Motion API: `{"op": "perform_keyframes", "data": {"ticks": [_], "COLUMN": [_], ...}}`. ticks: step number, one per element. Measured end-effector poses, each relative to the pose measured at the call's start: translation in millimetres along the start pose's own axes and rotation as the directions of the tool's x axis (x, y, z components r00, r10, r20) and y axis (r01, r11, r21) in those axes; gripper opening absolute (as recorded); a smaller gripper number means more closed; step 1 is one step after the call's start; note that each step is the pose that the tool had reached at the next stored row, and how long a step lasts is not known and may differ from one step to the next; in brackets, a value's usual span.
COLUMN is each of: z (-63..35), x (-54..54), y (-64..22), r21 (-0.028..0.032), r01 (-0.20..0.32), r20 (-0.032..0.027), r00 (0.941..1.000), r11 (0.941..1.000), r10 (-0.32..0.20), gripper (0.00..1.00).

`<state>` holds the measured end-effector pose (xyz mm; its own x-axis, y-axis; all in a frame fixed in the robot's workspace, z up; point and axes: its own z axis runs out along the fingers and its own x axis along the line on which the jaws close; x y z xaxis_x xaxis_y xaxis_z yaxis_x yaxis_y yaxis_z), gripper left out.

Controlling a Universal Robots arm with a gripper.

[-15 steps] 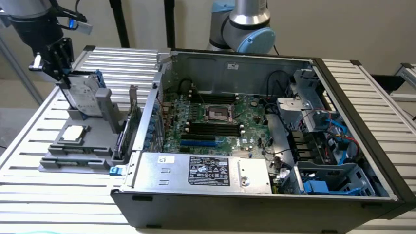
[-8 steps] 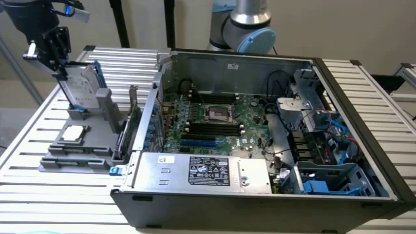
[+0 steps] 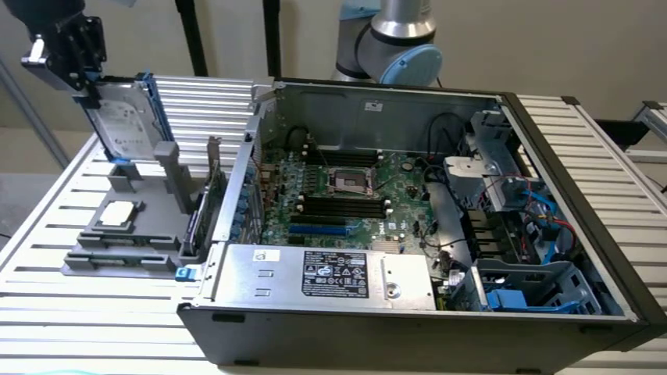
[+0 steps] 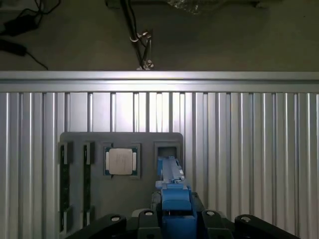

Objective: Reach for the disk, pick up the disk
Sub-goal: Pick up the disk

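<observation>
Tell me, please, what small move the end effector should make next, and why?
Probably a short, straight lift. The end effector appears closed on the upper edge of the disk, which stands nearly upright with its lower end close to the grey holder. Rising vertically should carry the disk clear without scraping the holder's posts or disturbing the chip resting there.

My arm is a smooth silver metal tube [image 3: 401,16] ending in a black band, and its rounded joint wears a light blue plastic cap [image 3: 414,65]. My fingers [image 3: 90,91] are black, set under a black, blocky housing [image 3: 65,39] with a small silver metal fitting [image 3: 36,51] on one side. In the wrist view, my black base [image 4: 124,225] carries round silver screws [image 4: 148,214].
</observation>
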<state>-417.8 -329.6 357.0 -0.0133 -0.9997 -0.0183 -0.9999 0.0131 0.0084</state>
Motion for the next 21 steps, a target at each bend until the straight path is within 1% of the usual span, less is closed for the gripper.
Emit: {"op": "perform_keyframes", "data": {"ticks": [6, 10, 11, 15, 18, 21], "z": [-27.5, -45.6, -50.3, -68.4, -82.1, -96.2], "x": [-0.5, -0.9, -1.0, -0.5, 0.2, 1.4], "y": [-2.8, -8.4, -11.3, -25.1, -37.5, -51.2], "r21": [-0.0002, -0.0002, -0.0005, -0.0021, -0.004, -0.0063], "r01": [0.0, 0.001, 0.002, 0.005, 0.006, 0.006], "r20": [-0.0001, 0.0, 0.0003, 0.0053, 0.0081, 0.0087], "r00": [1.0, 1.0, 1.0, 1.0, 0.9999, 0.9999], "r11": [1.0, 1.0, 1.0, 1.0, 1.0, 1.0], "r10": [0.0, -0.001, -0.002, -0.005, -0.006, -0.006], "gripper": [0.33, 0.33, 0.33, 0.33, 0.33, 0.33]}}
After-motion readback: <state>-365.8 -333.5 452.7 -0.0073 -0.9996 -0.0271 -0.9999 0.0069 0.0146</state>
